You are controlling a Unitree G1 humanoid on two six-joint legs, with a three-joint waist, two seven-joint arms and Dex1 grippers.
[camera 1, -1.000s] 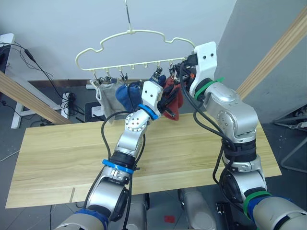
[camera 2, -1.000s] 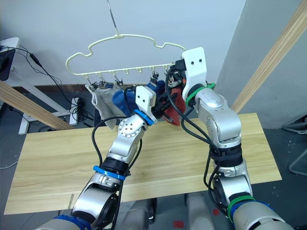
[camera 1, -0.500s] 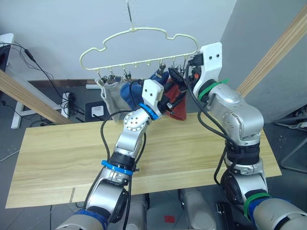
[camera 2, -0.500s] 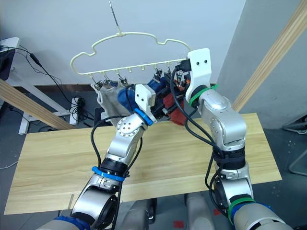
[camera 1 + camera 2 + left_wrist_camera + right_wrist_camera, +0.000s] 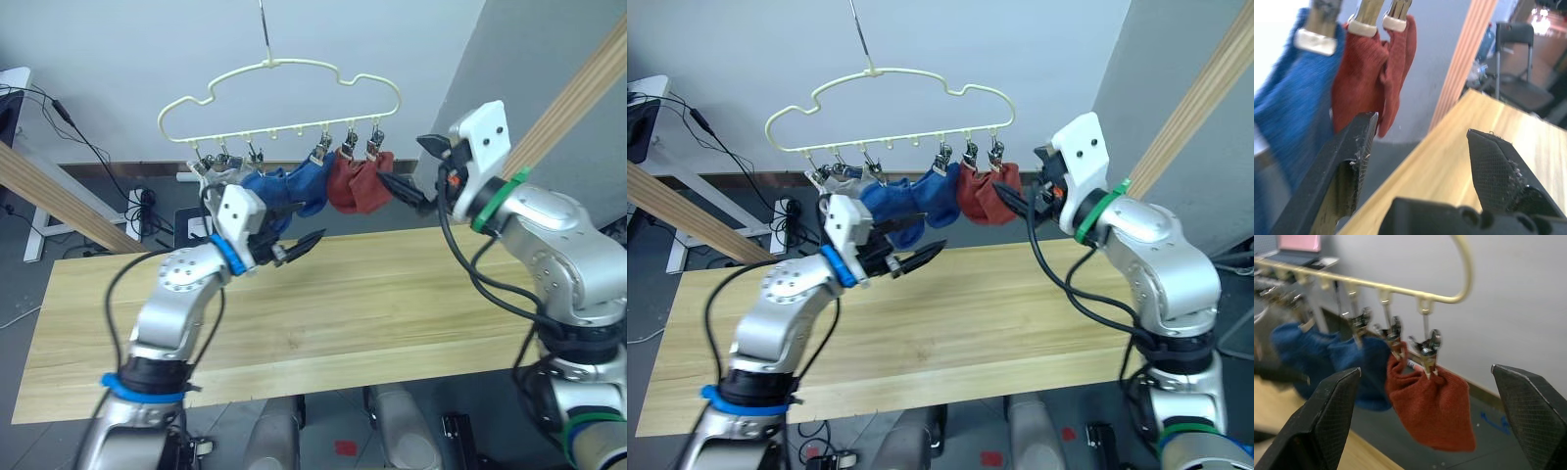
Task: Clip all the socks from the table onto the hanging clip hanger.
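Now we are holding both pincers, left pincer (image 5: pixel 911 258) and right pincer (image 5: pixel 409 186), wide open and empty beside the socks (image 5: pixel 358 184) hanging on the clip hanger (image 5: pixel 279 98); blue socks are partly hiding the grey ones.

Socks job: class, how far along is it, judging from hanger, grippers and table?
Done: rust-red knit socks, blue knit socks and a grey one hang clipped on the pale-yellow cloud-shaped wire hanger. In hand: nothing; left gripper and right gripper are open. Left: no sock lies on the light-wood table.

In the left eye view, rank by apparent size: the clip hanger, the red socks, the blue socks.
1. clip hanger, widest by far.
2. blue socks.
3. red socks, a smaller bunch; they overlap, so the gap is uncertain.
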